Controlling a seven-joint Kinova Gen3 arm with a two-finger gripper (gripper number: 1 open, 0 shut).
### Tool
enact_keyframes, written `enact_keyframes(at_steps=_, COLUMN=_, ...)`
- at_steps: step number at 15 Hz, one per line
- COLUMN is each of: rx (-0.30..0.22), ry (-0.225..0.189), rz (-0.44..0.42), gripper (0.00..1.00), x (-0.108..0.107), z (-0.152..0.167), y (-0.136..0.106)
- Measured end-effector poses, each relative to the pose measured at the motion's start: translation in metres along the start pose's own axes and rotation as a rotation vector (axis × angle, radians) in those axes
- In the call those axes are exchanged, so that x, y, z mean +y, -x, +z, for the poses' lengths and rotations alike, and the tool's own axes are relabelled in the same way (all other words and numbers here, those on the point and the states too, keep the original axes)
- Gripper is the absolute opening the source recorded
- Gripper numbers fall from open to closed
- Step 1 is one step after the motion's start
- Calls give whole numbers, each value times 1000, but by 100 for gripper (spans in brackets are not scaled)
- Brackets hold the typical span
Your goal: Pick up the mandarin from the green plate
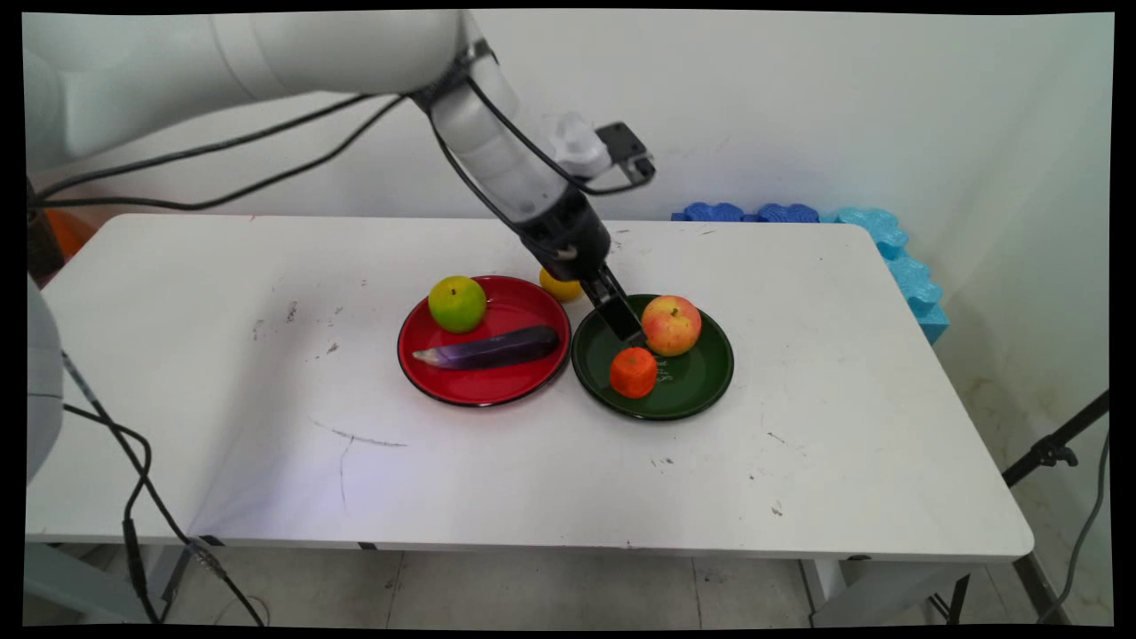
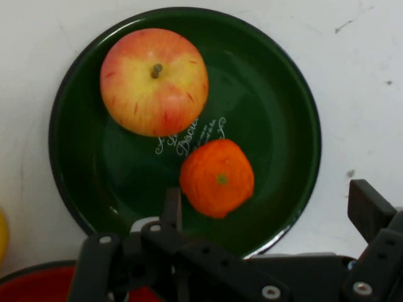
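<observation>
You see two plates touching side by side near tabletop centre. Left plate [image 1: 417, 355]: round fruit [image 1: 457, 303] at back-left, aubergine [image 1: 493, 349] lying across middle. Right plate [image 1: 701, 382]: apple [image 1: 672, 325] toward back, tangerine [image 1: 633, 372] in front of it, close, slightly left. Small fruit [image 1: 559, 286] on tabletop behind gap between plates. Gripper [image 1: 632, 333] above right plate, just behind tangerine, left of apple. Foam mats [image 1: 887, 248] at table's back-right corner and right edge.

You look across a scuffed white tabletop [image 1: 497, 479] to a plain pale wall [image 1: 843, 106] at twelve o'clock. Blue foam mats [image 1: 905, 266] lean along the wall toward two o'clock. A black stand leg [image 1: 1052, 448] angles in at four o'clock over the pale tiled floor [image 1: 550, 590].
</observation>
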Motion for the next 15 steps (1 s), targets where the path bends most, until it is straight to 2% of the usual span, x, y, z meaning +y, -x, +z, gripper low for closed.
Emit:
enact_keyframes(at_steps=8, rx=-49, ry=-41, rz=-64, gripper=100, x=-4, z=58, y=-12)
enact_keyframes(at_steps=15, rx=-78, ry=-62, rz=-118, gripper=100, x=-4, z=85, y=-15)
